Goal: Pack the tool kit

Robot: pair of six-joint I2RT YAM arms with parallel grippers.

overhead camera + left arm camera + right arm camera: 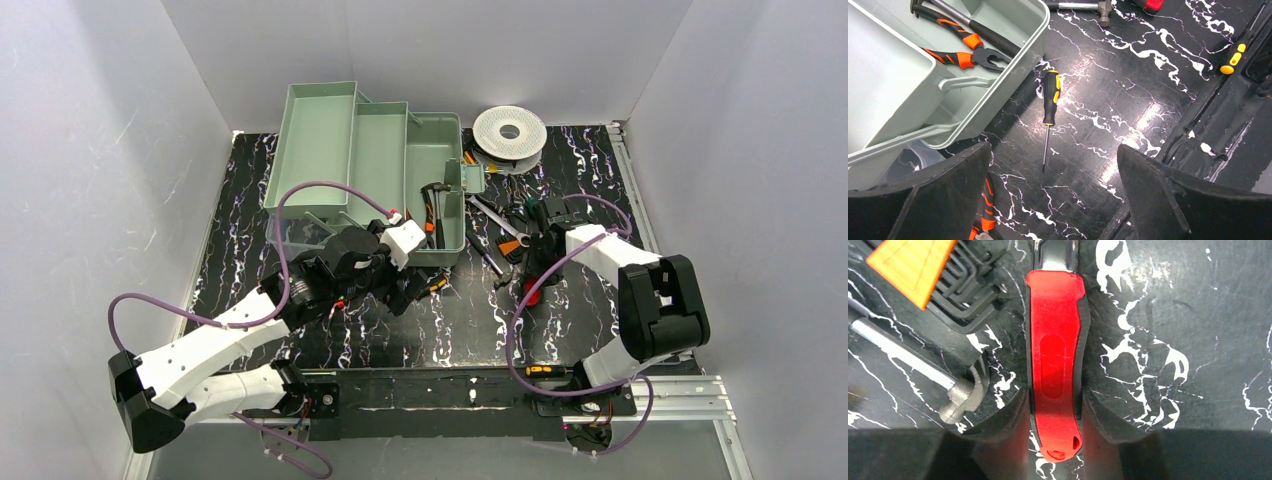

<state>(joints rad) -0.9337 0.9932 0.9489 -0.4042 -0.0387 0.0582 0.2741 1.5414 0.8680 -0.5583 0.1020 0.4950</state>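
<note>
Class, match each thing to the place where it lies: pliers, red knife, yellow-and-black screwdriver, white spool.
Things:
1. pliers
2. red knife
3. yellow-and-black screwdriver
4. white spool

Places:
A. at the far edge of the table
B. inside the toolbox
C. between the fingers of the right gripper
D. on the table, just beside the toolbox

Pairs: 1-B, 2-C, 3-D, 4-A

White walls (100, 150), black marbled table (460, 335)

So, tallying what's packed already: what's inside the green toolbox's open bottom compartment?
Orange-handled pliers and a hammer lie inside the toolbox; the tray above hides the rest.
</note>
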